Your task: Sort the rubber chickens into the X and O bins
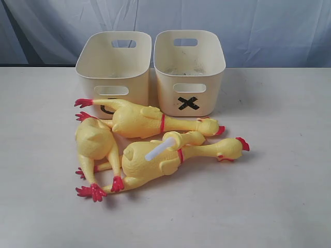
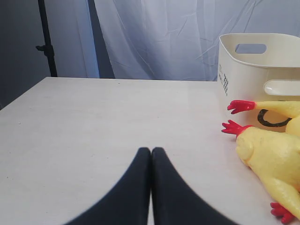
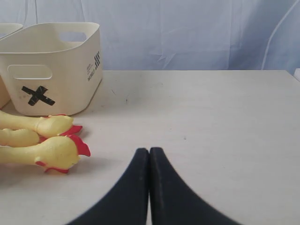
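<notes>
In the exterior view two rounded tubs with slot handles stand close side by side at the upper middle of the frame. A cream plastic tub with a black X (image 1: 189, 77) is on the right and a matching cream tub with a black O (image 1: 113, 67) on the left (its mark is mostly hidden behind a chicken's leg). Just in front of them, at the centre of the pale worktop (image 1: 274, 201), the yellow toys lie in a touching heap. One long yellow rubber chicken (image 1: 139, 121) stretches from red feet by the O to a red-combed head below the X. A second long yellow rubber chicken (image 1: 139, 163) lies lower, head toward the right, with a white tube (image 1: 158, 150) sticking up over its back. Whether the tube belongs to it or to a smaller bird lying on it, I cannot tell. A shorter yellow rubber chicken (image 1: 94, 140) lies at centre left, red feet toward the bottom. Each wrist view shows black fingers pressed together above bare worktop: the left pincer (image 2: 151, 151) and the right pincer (image 3: 149, 151) are fully closed on nothing, apart from the toys.
</notes>
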Tool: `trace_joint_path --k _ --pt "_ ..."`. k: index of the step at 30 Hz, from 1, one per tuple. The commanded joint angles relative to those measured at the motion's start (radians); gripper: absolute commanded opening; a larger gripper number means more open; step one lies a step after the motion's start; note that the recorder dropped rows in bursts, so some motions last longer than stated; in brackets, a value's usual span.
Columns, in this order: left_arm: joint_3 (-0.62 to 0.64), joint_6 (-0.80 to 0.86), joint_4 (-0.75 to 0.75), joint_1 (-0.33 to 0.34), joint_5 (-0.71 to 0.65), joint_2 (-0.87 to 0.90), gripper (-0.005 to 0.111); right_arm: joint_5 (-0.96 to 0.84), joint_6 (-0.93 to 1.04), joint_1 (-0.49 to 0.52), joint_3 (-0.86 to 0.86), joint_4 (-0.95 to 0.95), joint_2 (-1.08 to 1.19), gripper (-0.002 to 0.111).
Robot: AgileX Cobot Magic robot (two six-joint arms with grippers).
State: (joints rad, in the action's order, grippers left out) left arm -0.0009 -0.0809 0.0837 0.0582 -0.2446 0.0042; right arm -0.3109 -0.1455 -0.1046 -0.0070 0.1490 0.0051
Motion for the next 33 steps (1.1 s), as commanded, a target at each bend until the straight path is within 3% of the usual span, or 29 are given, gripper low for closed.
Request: trace_joint_path --k 1,11,21,33 --pt "0.001 -0.005 0.002 0.000 0.014 -0.004 0.000 0.005 0.004 0.005 0.007 0.001 -0.005 -0.001" --pt "0.001 -0.005 0.002 0.000 0.014 -0.004 0.000 0.016 -0.012 0.005 0.007 -0.007 -0.005 -0.001" --pt "0.001 -0.005 0.002 0.000 0.014 -0.004 0.000 0.237 -0.020 0.005 0.007 -0.166 -0.005 -0.001" --pt "0.001 -0.005 0.002 0.000 0.014 -0.004 0.000 0.235 -0.020 0.005 0.007 -0.178 -0.005 -0.001"
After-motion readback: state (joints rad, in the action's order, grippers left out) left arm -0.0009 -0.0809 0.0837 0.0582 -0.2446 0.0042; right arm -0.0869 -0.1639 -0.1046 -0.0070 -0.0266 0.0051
